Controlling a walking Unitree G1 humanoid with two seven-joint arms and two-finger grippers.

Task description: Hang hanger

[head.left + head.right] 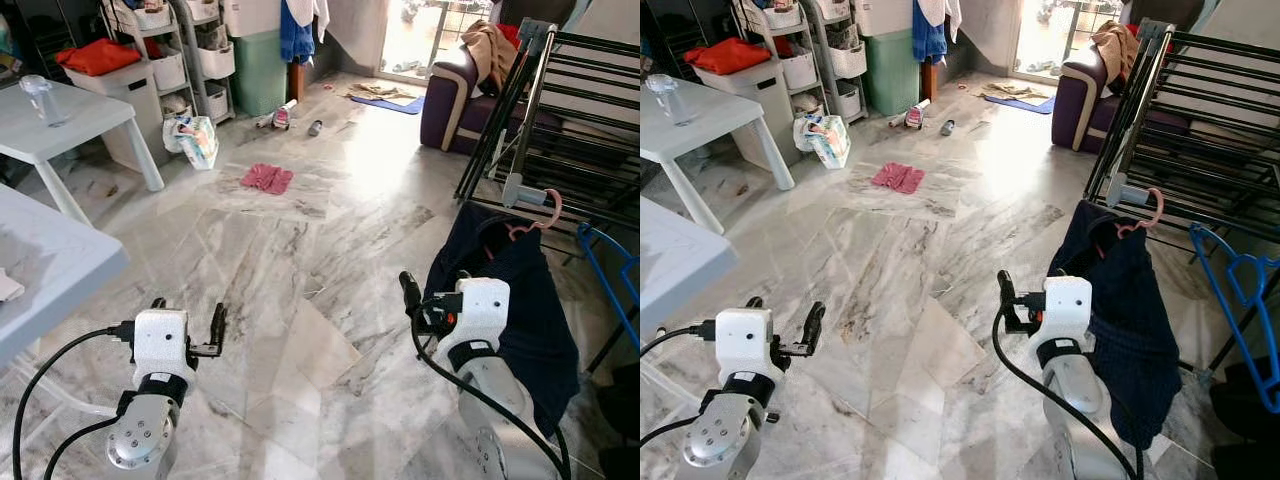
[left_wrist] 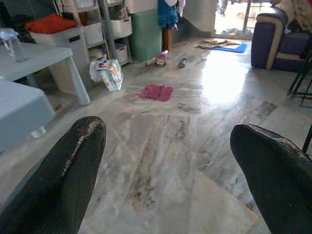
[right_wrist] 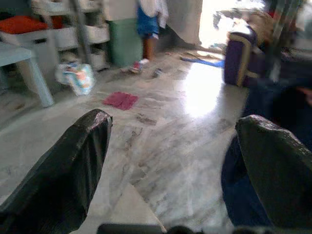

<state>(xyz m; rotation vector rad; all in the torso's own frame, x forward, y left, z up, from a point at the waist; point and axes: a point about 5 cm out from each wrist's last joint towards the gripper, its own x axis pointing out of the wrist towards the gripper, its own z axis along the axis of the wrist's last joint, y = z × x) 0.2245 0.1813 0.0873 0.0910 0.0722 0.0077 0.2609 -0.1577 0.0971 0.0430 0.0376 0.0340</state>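
Note:
A pink hanger [image 1: 536, 214] hooks over a low bar of the black drying rack [image 1: 590, 110] on my right. A navy garment [image 1: 510, 290] hangs from it, down toward the floor. My right gripper [image 3: 173, 131] is open with nothing between its fingers, low and just left of the garment, whose dark cloth [image 3: 253, 161] lies beside one finger. My left gripper [image 2: 165, 141] is open too, held low over the marble floor at the left. A blue hanger [image 1: 1250, 290] hangs at the rack's near right end.
Two white tables [image 1: 60, 120] [image 1: 50, 250] stand at my left. A pink cloth [image 1: 267, 178] and a plastic bag [image 1: 195, 140] lie on the floor ahead. Shelves with bins [image 1: 180, 50] line the back wall; a purple sofa [image 1: 455, 95] stands behind the rack.

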